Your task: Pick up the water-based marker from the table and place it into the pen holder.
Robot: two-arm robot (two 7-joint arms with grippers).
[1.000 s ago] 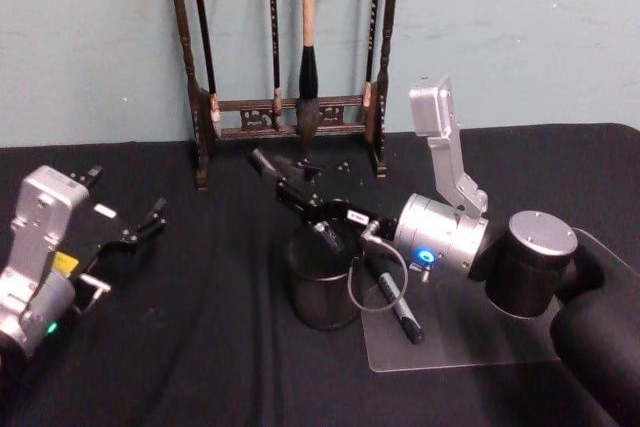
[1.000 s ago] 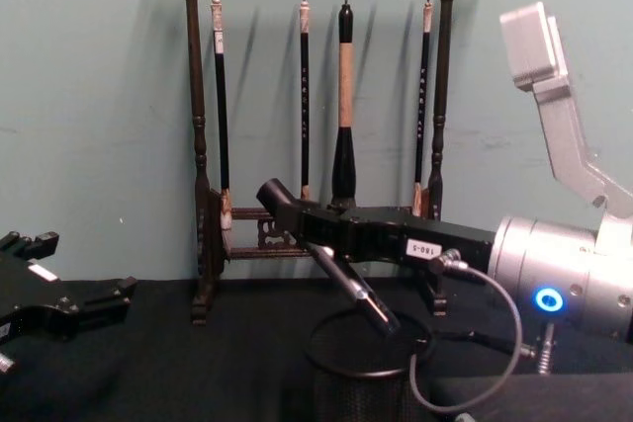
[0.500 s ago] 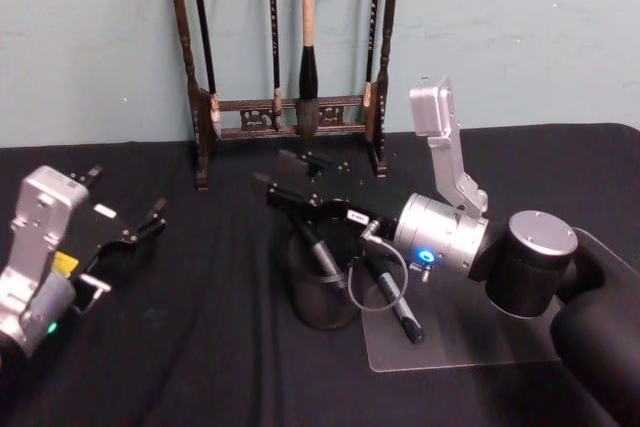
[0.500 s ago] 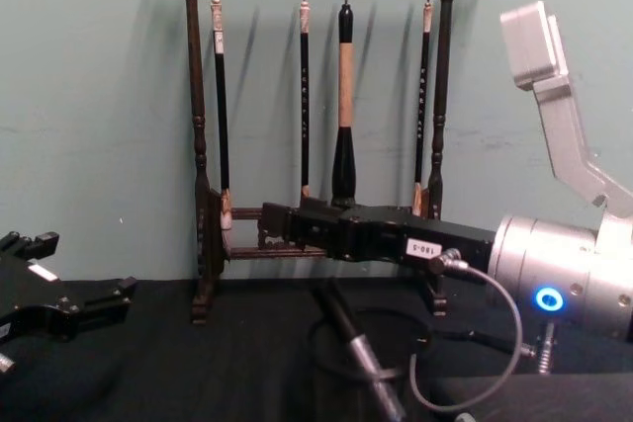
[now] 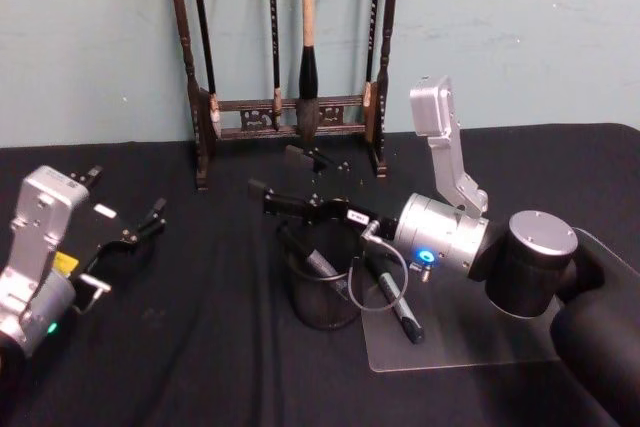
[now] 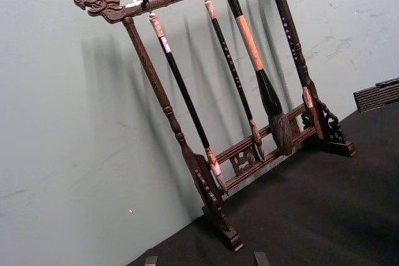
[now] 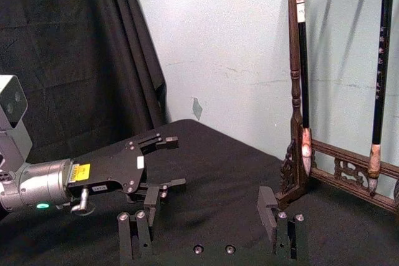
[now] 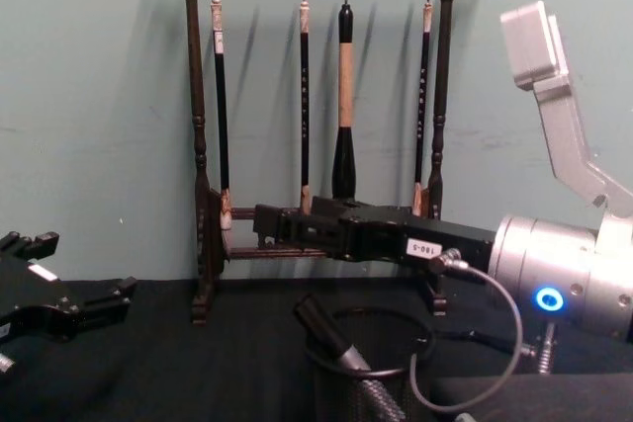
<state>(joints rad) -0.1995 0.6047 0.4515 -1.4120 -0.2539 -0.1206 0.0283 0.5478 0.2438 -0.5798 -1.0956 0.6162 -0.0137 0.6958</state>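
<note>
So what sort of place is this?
Likely a robot test bench staged as a writing desk: brush rack by a bare wall, pen holder on a black table, right gripper above it, left gripper idle at the left.

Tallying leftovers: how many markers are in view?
2. One marker leans inside the pen holder, under the open right gripper; a second marker lies on the clear sheet to its right. The holder could hide more. The left gripper is parked far left.

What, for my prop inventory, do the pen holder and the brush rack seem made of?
Pen holder: probably black metal mesh, matte; its wall looks finely gridded under a smooth rim. Brush rack: dark varnished wood, apparently; turned posts, carved dragon ends, slight sheen.
</note>
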